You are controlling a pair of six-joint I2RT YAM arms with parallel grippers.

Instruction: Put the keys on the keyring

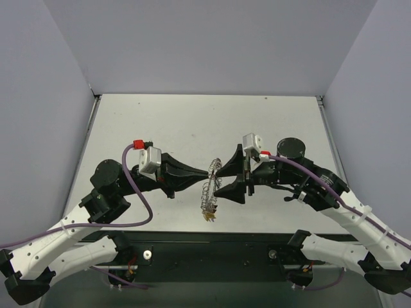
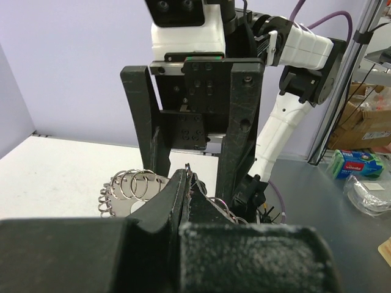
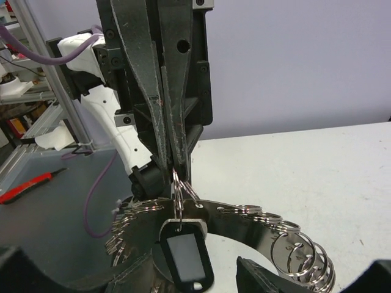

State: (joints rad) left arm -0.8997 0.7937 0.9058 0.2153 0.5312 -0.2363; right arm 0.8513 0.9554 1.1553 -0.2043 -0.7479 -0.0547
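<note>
The right gripper (image 3: 197,271) stands released, jaws either side of a black-tagged key (image 3: 183,256) hanging from the keyring (image 3: 244,223). Just above it, the left gripper (image 3: 173,160) is clenched on the keyring. More keys (image 1: 209,216) dangle beneath it. No loose ones show, so threading looks nearly finished.

The pale grey surface (image 1: 192,122) fills the middle of the top view, with lilac panels (image 1: 64,64) at its left, upper and right edges. A dark strip (image 1: 212,247) along its lower edge carries both arm bases (image 1: 148,255). The keyring (image 1: 208,189) hangs clear of the surface.
</note>
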